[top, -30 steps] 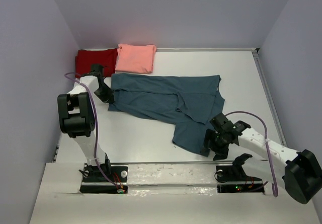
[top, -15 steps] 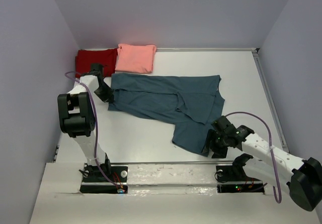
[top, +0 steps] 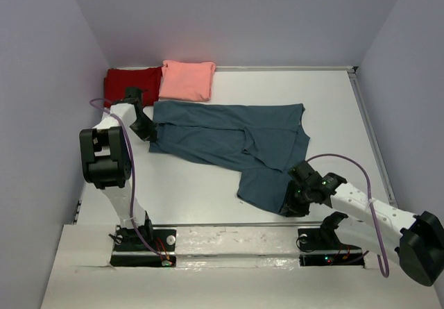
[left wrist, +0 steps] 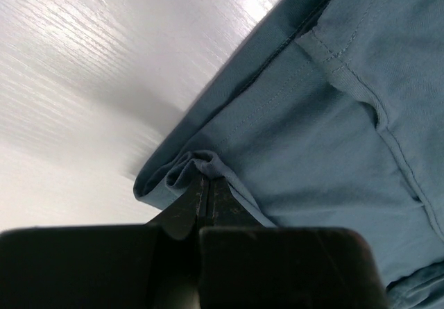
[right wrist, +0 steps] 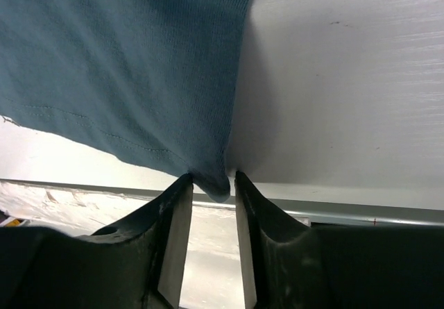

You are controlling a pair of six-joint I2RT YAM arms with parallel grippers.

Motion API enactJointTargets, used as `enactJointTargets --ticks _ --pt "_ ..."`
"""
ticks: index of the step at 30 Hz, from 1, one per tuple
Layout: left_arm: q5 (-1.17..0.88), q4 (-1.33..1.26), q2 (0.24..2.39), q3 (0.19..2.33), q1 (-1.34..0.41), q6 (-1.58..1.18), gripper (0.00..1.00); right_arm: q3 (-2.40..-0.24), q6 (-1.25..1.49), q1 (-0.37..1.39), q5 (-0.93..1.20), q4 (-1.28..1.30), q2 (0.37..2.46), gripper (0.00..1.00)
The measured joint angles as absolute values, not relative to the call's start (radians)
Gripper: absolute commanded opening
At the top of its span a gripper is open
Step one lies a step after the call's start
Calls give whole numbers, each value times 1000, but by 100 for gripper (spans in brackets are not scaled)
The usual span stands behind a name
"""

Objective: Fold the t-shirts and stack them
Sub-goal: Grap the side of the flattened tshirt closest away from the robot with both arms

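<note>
One teal t-shirt (top: 222, 132) lies spread. Left gripper (left wrist: 208, 182) pinches its edge tight; right gripper (right wrist: 210, 181), jaws narrowly apart, straddles its corner.

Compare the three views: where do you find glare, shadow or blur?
Left wrist: glare streaks the table towards the top; the shut left pincer is a dark blur close to the lens. Right wrist: the teal t-shirt throws a soft shadow onto the table beside it. Top external: even light, sharp throughout.

White table (top: 333, 101) with teal tee (top: 229, 134), red tee (top: 128, 83), pink tee (top: 187, 80)
</note>
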State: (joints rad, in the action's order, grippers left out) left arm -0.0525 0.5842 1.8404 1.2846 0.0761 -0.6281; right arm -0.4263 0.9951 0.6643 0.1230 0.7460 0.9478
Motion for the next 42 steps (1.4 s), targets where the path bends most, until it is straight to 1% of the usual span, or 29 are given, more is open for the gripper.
enactJointTargets --ticks 8,9,13,15,18,19,20,25,29,36,42 --pt "-52 589 1851 1298 76 -628 0 -426 1013 686 123 748 953 33" --pt "-52 589 1851 1298 76 -628 0 -426 1015 689 123 749 953 29" --pt "-52 589 1851 1299 76 -628 0 -426 1024 695 123 752 949 23" --pt "-52 589 1851 1299 76 -628 0 -426 1026 695 122 752 949 14" --pt "-52 589 1851 1299 76 -628 0 -426 1026 702 121 752 949 6" --pt "-52 589 1851 1299 76 -628 0 -426 1026 703 120 752 949 1" --pt "-52 589 1851 1299 76 -628 0 -426 1026 704 120 752 949 0" --pt "-51 590 1851 1299 76 -628 0 -437 1026 705 116 774 952 0" --pt "-47 593 1851 1298 76 -624 0 -515 1026 707 109 852 948 0" --pt "-44 604 1848 1281 76 -619 0 -794 1001 708 59 1021 958 0" --pt "-52 620 1825 1281 76 -617 0 -950 916 674 12 1092 1058 0"
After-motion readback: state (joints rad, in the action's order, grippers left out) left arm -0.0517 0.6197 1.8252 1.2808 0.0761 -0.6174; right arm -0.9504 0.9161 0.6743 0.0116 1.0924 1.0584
